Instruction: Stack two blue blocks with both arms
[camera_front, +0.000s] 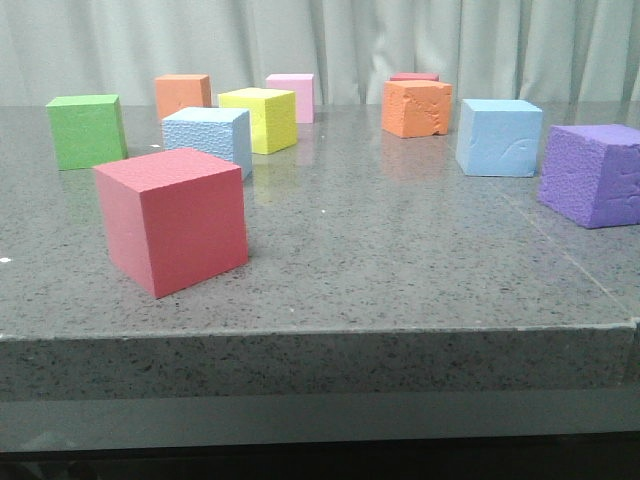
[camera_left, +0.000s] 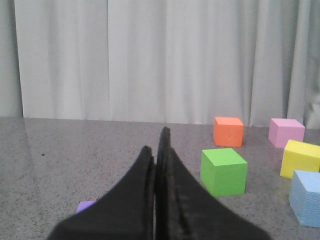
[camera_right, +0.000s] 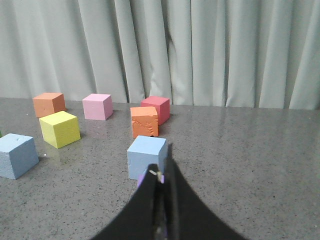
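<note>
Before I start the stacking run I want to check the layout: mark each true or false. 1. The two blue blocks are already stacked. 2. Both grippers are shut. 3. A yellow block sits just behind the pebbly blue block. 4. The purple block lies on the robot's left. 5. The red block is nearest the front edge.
1. False: the pebbly blue block and the smooth blue block stand apart on the table.
2. True: left gripper and right gripper are closed and hold nothing.
3. True: yellow block.
4. False: the purple block is on the right.
5. True: red block.

A speckled grey stone table (camera_front: 400, 250) stands before pale pleated curtains (camera_front: 350, 40).
</note>
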